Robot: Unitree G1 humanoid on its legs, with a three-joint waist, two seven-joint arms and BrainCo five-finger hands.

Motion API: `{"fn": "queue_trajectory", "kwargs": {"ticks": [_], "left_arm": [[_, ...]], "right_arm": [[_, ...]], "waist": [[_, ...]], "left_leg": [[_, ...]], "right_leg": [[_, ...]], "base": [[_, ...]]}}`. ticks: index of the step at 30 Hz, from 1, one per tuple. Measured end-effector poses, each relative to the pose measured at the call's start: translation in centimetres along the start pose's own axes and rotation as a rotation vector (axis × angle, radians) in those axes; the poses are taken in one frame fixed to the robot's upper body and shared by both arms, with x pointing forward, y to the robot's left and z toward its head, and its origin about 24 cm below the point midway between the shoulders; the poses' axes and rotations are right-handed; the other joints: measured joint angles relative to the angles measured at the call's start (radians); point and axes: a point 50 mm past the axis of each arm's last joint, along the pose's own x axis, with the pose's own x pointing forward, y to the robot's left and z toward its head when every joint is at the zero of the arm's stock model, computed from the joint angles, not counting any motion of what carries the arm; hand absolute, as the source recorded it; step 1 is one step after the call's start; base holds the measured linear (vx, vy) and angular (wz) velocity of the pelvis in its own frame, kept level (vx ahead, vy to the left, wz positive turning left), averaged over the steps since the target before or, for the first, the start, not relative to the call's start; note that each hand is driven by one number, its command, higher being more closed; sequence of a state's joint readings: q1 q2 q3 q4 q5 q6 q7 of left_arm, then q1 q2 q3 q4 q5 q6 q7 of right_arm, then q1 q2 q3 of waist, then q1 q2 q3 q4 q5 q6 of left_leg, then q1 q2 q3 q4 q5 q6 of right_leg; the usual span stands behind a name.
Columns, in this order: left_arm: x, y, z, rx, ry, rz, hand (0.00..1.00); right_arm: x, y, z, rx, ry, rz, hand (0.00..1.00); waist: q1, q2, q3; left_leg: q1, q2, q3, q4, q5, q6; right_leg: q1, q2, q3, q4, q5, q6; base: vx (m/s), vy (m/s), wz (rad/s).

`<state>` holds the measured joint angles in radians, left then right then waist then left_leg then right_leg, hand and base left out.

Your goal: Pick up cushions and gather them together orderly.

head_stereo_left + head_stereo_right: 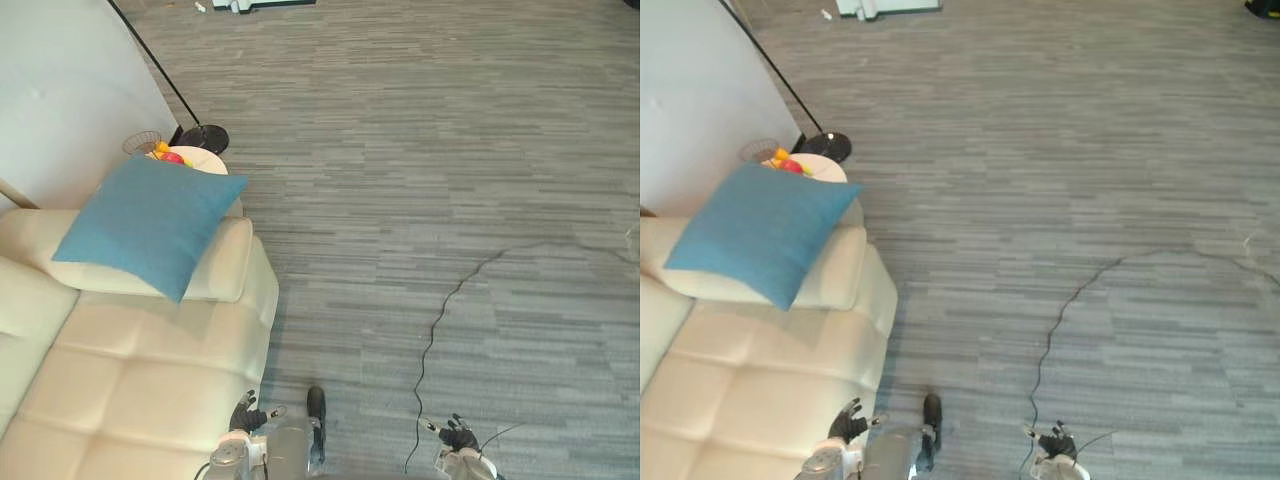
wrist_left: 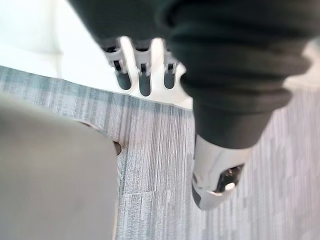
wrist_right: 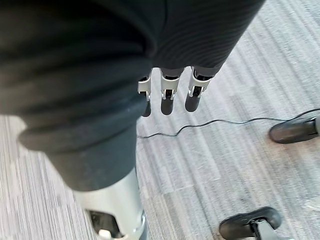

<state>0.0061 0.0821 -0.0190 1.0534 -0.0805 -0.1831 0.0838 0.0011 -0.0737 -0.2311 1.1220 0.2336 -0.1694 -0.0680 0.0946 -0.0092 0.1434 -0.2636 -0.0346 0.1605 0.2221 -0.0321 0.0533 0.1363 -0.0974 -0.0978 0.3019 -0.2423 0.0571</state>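
Presently the square blue fabric cushion (image 1: 145,225) is lying upper left, nearer the left hand (image 1: 245,412) than the right hand (image 1: 460,435), both hanging straight-fingered, empty.

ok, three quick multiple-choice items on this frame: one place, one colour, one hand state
1. Where is the cushion?
A. on the floor
B. on the sofa
C. on a chair

2. What colour is the cushion?
A. red
B. blue
C. green

3. What state is the left robot hand in?
A. open, empty
B. shut on the cushion
C. shut on a cup

Answers:
1 B: it lies across the cream sofa's far end.
2 B: its cover is plain blue.
3 A: the fingers are straight and hold nothing.
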Motion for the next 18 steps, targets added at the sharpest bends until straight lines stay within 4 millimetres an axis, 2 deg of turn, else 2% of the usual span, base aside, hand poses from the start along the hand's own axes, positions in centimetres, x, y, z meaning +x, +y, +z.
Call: {"fn": "queue_trajectory", "kwargs": {"ticks": [1, 2, 3, 4, 5, 6, 7, 8, 9, 11, 12, 13, 14, 15, 16, 17, 18], "left_arm": [[0.0, 0.2, 0.0, 0.002, 0.002, 0.005, 0.00], [0.0, 0.3, 0.0, 0.004, 0.001, 0.007, 0.00], [0.0, 0.5, -0.4, 0.018, 0.021, 0.007, 0.00], [-0.1, 0.4, -0.7, 0.033, 0.033, 0.001, 0.00], [-0.2, 0.4, -0.9, 0.040, 0.041, -0.003, 0.00], [-0.2, 0.4, -1.0, 0.045, 0.048, -0.005, 0.00], [-0.2, 0.2, -1.0, 0.041, 0.050, -0.007, 0.00], [-0.2, 0.1, -1.0, 0.039, 0.051, -0.008, 0.00], [-0.2, 0.1, -1.1, 0.040, 0.055, -0.009, 0.00], [-0.2, 0.1, -1.1, 0.039, 0.054, -0.008, 0.00], [-0.2, 0.4, -1.1, 0.024, 0.057, 0.003, 0.00], [-0.4, 0.7, -1.5, 0.007, 0.067, 0.019, 0.00], [-0.5, 0.9, -1.8, -0.001, 0.074, 0.027, 0.00], [-0.8, 0.3, -2.5, -0.037, 0.097, 0.024, 0.00], [-0.8, 0.1, -2.6, -0.053, 0.098, 0.027, 0.00], [-0.9, -0.3, -2.6, -0.085, 0.095, 0.028, 0.00], [-0.8, -0.5, -2.2, -0.102, 0.079, 0.028, 0.00]], "right_arm": [[0.0, 0.2, -0.2, 0.001, 0.007, 0.004, 0.00], [0.0, 0.4, -0.2, 0.002, 0.007, 0.009, 0.00], [-0.1, 0.7, -0.4, -0.011, 0.012, 0.023, 0.00], [-0.2, 0.8, -0.8, -0.026, 0.019, 0.030, 0.00], [-0.3, 0.9, -0.9, -0.025, 0.022, 0.031, 0.00], [-0.3, 1.0, -0.9, -0.023, 0.023, 0.034, 0.00], [-0.3, 1.0, -0.9, -0.022, 0.020, 0.035, 0.00], [-0.3, 1.0, -0.8, -0.022, 0.016, 0.034, 0.00], [-0.2, 0.9, -0.6, -0.022, 0.010, 0.034, 0.00], [-0.3, 0.7, -0.7, -0.023, 0.013, 0.027, 0.00], [-0.4, 0.6, -0.9, -0.021, 0.018, 0.026, 0.00], [-0.4, 0.5, -1.2, -0.021, 0.024, 0.022, 0.00], [-0.6, 0.2, -1.6, -0.021, 0.034, 0.014, 0.00], [-0.5, -0.1, -1.5, -0.022, 0.030, 0.010, 0.00], [-0.5, -0.1, -1.4, -0.021, 0.030, 0.009, 0.00], [-0.5, -0.3, -1.2, -0.026, 0.020, 0.009, 0.00], [-0.4, -0.5, -1.1, -0.034, 0.014, 0.008, 0.00]], "waist": [[-0.002, -0.014, 0.004], [-0.002, -0.016, 0.008], [-0.005, -0.018, 0.008], [-0.009, -0.016, 0.010], [-0.013, -0.008, 0.012], [-0.015, -0.004, 0.014], [-0.023, -0.002, 0.015], [-0.029, -0.001, 0.015], [-0.040, 0.001, 0.016], [-0.045, 0.003, 0.018], [-0.045, -0.007, 0.021], [-0.047, -0.017, 0.015], [-0.048, -0.019, 0.012], [-0.049, 0.011, -0.006], [-0.046, 0.018, -0.014], [-0.046, 0.032, -0.021], [-0.044, 0.049, -0.023]], "left_leg": [[0.048, -0.009, 0.006, 0.003, -0.040, -0.002], [0.072, -0.012, 0.004, 0.005, -0.049, 0.000], [0.147, -0.018, -0.011, -0.001, -0.074, 0.000], [0.222, -0.020, -0.032, -0.034, -0.076, 0.000], [0.261, -0.018, -0.039, -0.061, -0.076, 0.000], [0.312, -0.012, -0.056, -0.096, -0.080, -0.002], [0.342, -0.001, -0.087, -0.110, -0.097, 0.003], [0.350, 0.006, -0.100, -0.111, -0.110, 0.003], [0.364, 0.021, -0.134, -0.111, -0.124, -0.001], [0.387, 0.042, -0.180, -0.111, -0.153, -0.023], [0.407, 0.045, -0.213, -0.098, -0.175, -0.038], [0.414, 0.042, -0.242, -0.069, -0.217, -0.056], [0.422, 0.046, -0.266, -0.041, -0.250, -0.067], [0.419, 0.080, -0.298, 0.007, -0.270, -0.078], [0.407, 0.085, -0.309, 0.041, -0.270, -0.078], [0.326, 0.104, -0.310, 0.186, -0.269, -0.081], [0.262, 0.118, -0.302, 0.305, -0.254, -0.107]], "right_leg": [[-0.079, -0.025, 0.026, 0.234, 0.019, 0.131], [-0.109, -0.033, 0.034, 0.317, 0.034, 0.186], [-0.172, -0.047, 0.033, 0.517, 0.042, 0.202], [-0.197, -0.063, -0.010, 0.569, 0.011, 0.151], [-0.208, -0.069, -0.042, 0.559, -0.009, 0.122], [-0.229, -0.075, -0.089, 0.499, -0.039, 0.078], [-0.265, -0.071, -0.119, 0.405, -0.051, 0.055], [-0.284, -0.065, -0.121, 0.351, -0.052, 0.052], [-0.319, -0.050, -0.109, 0.230, -0.040, 0.049], [-0.347, -0.023, -0.051, 0.051, 0.040, 0.047], [-0.350, -0.020, 0.003, -0.054, 0.116, 0.048], [-0.346, -0.022, 0.046, -0.095, 0.177, 0.049], [-0.342, -0.018, 0.056, -0.069, 0.240, 0.043], [-0.332, -0.003, 0.012, -0.018, 0.200, 0.010], [-0.326, -0.001, -0.006, -0.013, 0.178, 0.004], [-0.308, 0.006, -0.058, -0.010, 0.150, -0.014], [-0.290, 0.009, -0.095, -0.012, 0.131, -0.026]], "base": [[0.49, 0.159, -0.02], [0.50, 0.131, 0.02], [0.50, 0.111, 0.19], [0.48, 0.097, 0.28], [0.44, 0.051, 0.36], [0.41, -0.002, 0.48], [0.39, -0.032, 0.55], [0.44, -0.118, 0.72], [0.37, -0.138, 0.77], [0.38, -0.197, 0.80], [0.47, -0.355, 0.86], [0.41, -0.352, 0.93], [0.42, -0.384, 0.87], [0.36, -0.296, 0.68], [0.43, -0.338, 0.86], [0.47, -0.368, 0.85], [0.36, -0.303, 0.78]]}}
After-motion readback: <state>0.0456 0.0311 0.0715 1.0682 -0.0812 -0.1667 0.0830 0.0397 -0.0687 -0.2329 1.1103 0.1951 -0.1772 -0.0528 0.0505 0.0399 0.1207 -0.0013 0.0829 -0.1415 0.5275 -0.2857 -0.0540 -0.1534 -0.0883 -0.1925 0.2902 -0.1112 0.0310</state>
